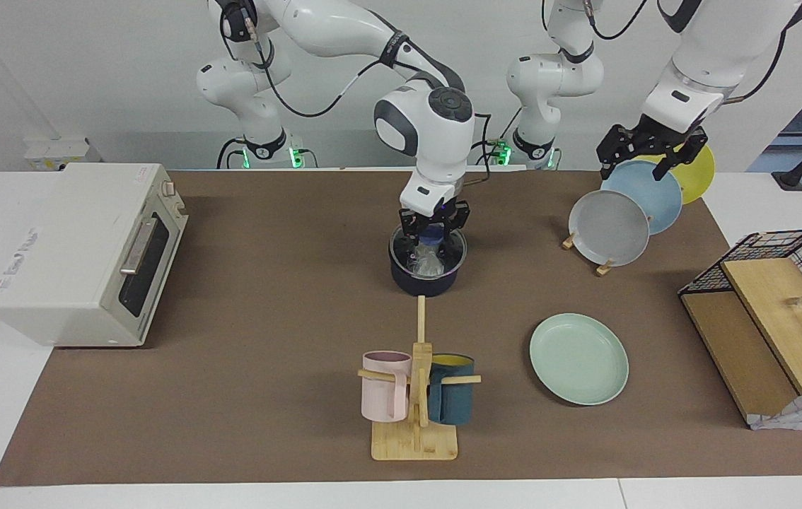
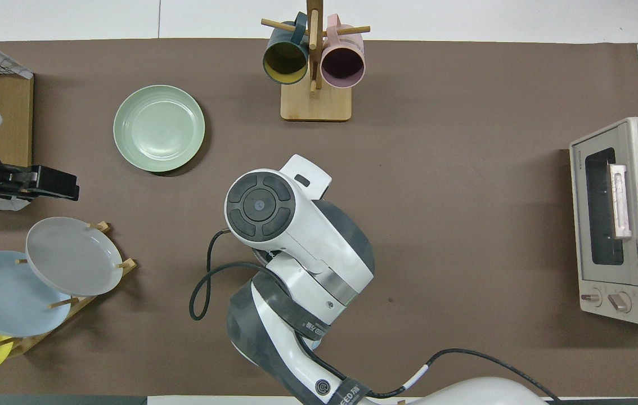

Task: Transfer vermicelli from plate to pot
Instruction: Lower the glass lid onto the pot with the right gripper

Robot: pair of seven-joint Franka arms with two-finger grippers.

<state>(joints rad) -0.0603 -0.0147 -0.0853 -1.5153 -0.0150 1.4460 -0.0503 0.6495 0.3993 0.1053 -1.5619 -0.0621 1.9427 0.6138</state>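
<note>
From the facing view, the right gripper (image 1: 433, 239) reaches straight down to the clear glass lid on the pot (image 1: 426, 279), its fingers spread to either side of the lid's blue knob. The pot stands upright on the brown tabletop (image 1: 266, 318) about midway between the two arms' ends, nearer to the robots than the wooden mug stand (image 1: 416, 396) with its pink mug (image 1: 385, 396) and teal mug (image 1: 452, 399). The pot's long handle cannot be made out here, so its direction is not clear. The mint-green plate (image 1: 578, 358) lies flat and bare toward the left arm's end, farther from the robots than the pot. The left gripper (image 1: 652, 152) hangs raised over the rack holding the grey plate (image 1: 609, 227), blue plate (image 1: 645, 194) and yellow plate (image 1: 698, 170) on edge; its fingers look spread. A white toaster oven (image 1: 83, 254) sits at the right arm's end. In the overhead view, the right arm's wrist and hand cover the pot entirely, so it does not show. The plate (image 2: 159, 128) lies farther from the robots than the covered spot, toward the left arm's end, and the left gripper (image 2: 57, 184) shows between it and the plate rack.
</note>
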